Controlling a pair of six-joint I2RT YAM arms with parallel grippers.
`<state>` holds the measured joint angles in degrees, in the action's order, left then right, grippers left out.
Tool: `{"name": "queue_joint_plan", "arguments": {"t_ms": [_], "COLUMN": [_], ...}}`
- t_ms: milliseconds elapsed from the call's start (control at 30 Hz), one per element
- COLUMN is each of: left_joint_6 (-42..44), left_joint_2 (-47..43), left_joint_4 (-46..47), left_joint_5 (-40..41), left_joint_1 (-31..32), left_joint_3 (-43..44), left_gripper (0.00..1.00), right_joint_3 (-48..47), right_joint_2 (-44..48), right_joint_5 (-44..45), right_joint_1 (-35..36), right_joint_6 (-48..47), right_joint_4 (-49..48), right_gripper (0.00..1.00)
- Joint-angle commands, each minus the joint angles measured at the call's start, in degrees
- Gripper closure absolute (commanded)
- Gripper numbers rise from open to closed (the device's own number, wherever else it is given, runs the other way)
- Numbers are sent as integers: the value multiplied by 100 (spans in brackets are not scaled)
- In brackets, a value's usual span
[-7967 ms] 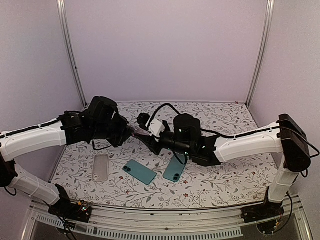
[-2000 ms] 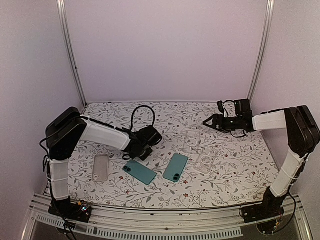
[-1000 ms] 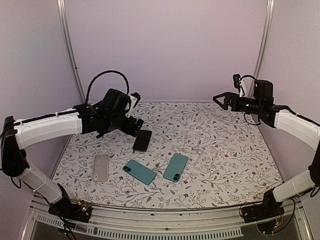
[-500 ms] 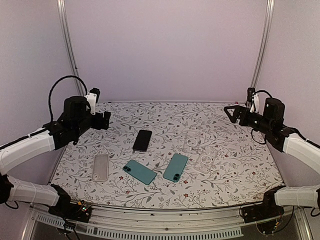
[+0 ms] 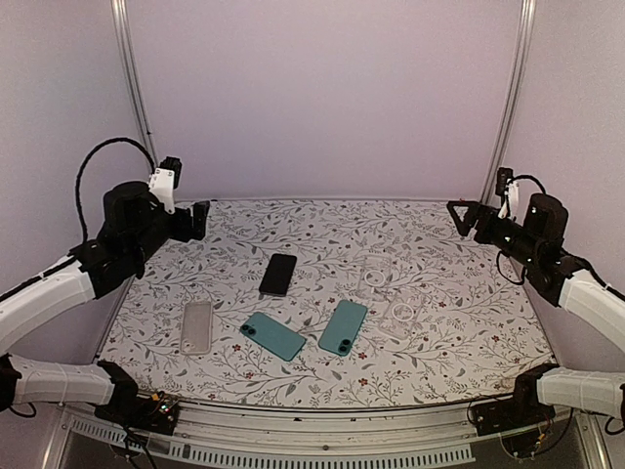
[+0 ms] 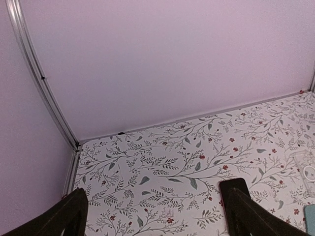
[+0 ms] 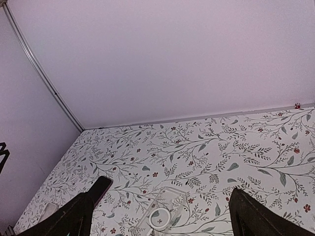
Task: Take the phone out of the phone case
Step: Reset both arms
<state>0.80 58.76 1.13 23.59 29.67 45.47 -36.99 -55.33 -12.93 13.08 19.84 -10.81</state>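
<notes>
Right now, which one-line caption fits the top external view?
Left gripper and right gripper open, raised at the sides; black phone, two teal phones and clear cases on the floral table.

The phone [image 5: 278,275] lies on the table [image 5: 322,230], a case [image 5: 372,276] to its right. Nearer, a second phone [image 5: 273,336] and third phone [image 5: 343,327] sit right of another case [image 5: 196,326].

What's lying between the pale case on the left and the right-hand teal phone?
Another teal phone, angled, apart from the pale case and the right-hand teal phone; the top external view shows it.
</notes>
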Motion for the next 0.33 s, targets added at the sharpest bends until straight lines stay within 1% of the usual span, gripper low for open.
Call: {"name": "queue_joint_plan", "arguments": {"t_ms": [0, 133, 200, 300], "left_joint_6": [-53, -53, -54, -55], "left_joint_2": [-149, -213, -233, -255], "left_joint_4": [-80, -91, -69, -73], "left_joint_5": [84, 145, 122, 140], "left_joint_1": [-31, -31, -32, -29], "left_joint_3": [13, -3, -18, -26], "left_gripper": [1, 1, 1, 1], "right_joint_3": [86, 118, 166, 101], "right_joint_2": [32, 63, 119, 95], "right_joint_5": [116, 119, 347, 408], "right_joint_1": [-11, -13, -9, -9], "right_joint_6": [32, 24, 94, 17], "right_joint_4": [-189, -312, -421, -377], "right_gripper": [1, 1, 1, 1]}}
